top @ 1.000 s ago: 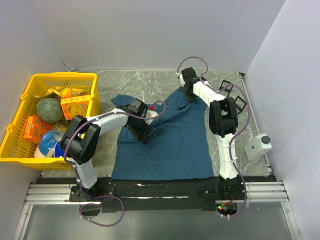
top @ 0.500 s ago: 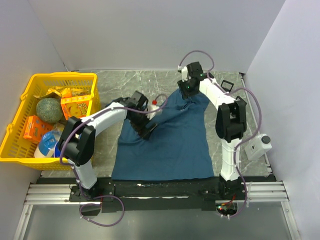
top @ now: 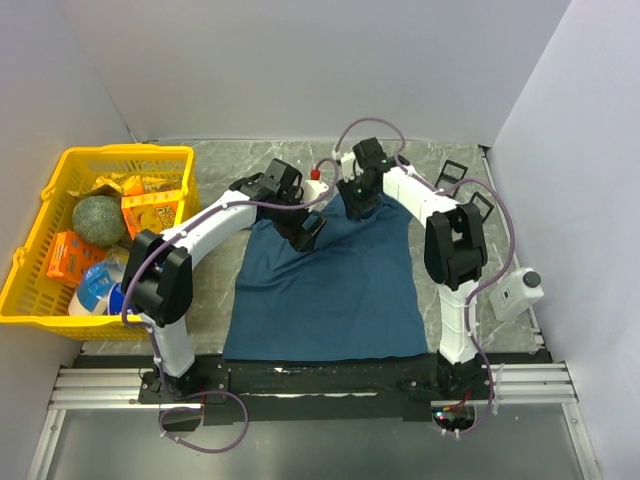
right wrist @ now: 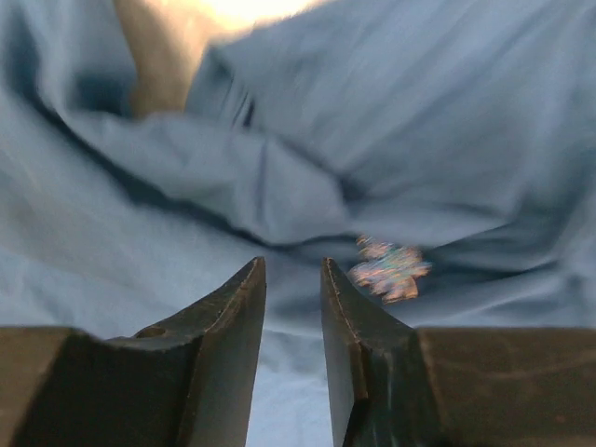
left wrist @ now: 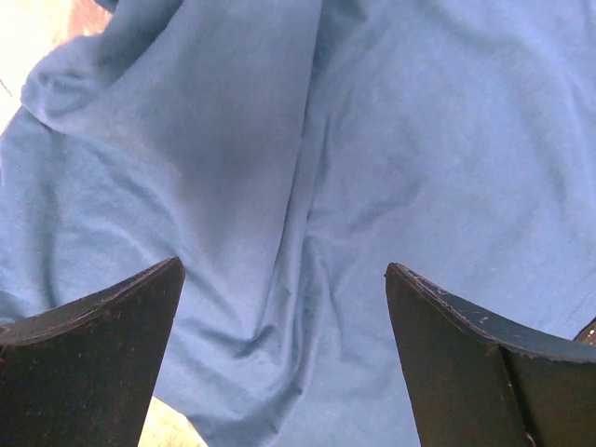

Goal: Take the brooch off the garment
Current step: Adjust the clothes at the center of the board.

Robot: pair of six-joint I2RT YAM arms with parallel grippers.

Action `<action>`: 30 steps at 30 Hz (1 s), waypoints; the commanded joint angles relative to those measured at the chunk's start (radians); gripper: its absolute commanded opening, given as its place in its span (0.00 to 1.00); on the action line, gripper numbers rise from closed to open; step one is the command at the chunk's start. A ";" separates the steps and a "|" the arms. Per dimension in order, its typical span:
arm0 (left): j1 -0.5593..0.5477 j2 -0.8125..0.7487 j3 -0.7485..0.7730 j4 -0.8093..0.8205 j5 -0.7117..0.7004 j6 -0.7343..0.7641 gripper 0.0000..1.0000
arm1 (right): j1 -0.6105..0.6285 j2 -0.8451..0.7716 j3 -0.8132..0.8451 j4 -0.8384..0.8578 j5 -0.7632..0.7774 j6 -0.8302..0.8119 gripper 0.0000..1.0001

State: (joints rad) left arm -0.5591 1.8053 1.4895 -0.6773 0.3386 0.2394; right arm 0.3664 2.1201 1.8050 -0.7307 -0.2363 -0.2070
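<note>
One garment (top: 330, 290), a soft teal-blue T-shirt with many folds, lies on the grey marbled counter (top: 215, 170). One brooch (right wrist: 389, 270), small, glittering and star-like in shape but blurred, sits on the cloth just right of the right gripper (right wrist: 291, 270). Its jaws leave only a thin gap; if they pinch cloth, I cannot tell. The left gripper (left wrist: 284, 270) hangs over the cloth, jaws wide apart.

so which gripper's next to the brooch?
The right gripper: the glittery brooch lies on the garment just beside its fingertips. The left gripper sees only plain cloth.
</note>
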 commanded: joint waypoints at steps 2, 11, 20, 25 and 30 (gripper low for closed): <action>0.016 -0.014 -0.014 0.039 -0.006 -0.020 0.96 | -0.001 -0.081 -0.133 -0.030 0.009 -0.035 0.36; 0.019 0.005 0.001 0.091 -0.023 -0.054 0.96 | -0.001 -0.121 -0.292 -0.018 -0.018 -0.035 0.34; 0.014 0.097 0.095 0.122 -0.001 -0.091 0.96 | -0.040 -0.206 -0.185 -0.039 -0.043 -0.034 0.43; 0.007 0.124 0.110 0.133 0.011 -0.097 0.96 | -0.050 -0.189 -0.159 -0.027 0.023 -0.058 0.53; 0.002 0.121 0.092 0.139 0.019 -0.098 0.96 | -0.052 -0.123 -0.156 -0.041 0.054 -0.083 0.61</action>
State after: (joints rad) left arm -0.5468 1.9411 1.5620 -0.5674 0.3271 0.1596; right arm 0.3141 1.9697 1.6176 -0.7547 -0.2207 -0.2611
